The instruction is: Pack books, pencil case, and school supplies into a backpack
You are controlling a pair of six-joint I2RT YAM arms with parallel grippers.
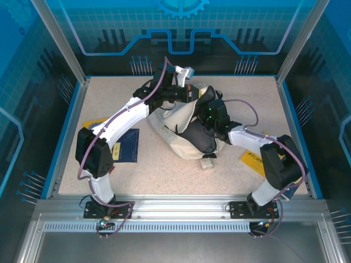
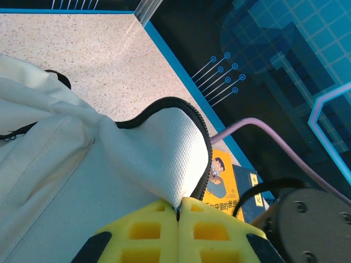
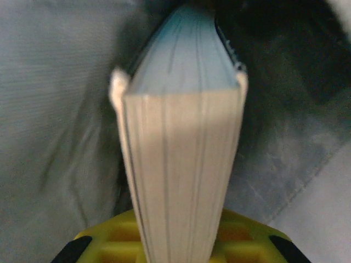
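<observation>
Left wrist: yellow book (image 2: 222, 186), Chinese txt

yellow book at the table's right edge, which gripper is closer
Right. The right gripper, holding a book inside the backpack, is left of the yellow book; the left gripper pinches the backpack's far rim, farther off.

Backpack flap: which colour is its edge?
Black; the edge borders the white flap. The left wrist view shows it best.
</observation>
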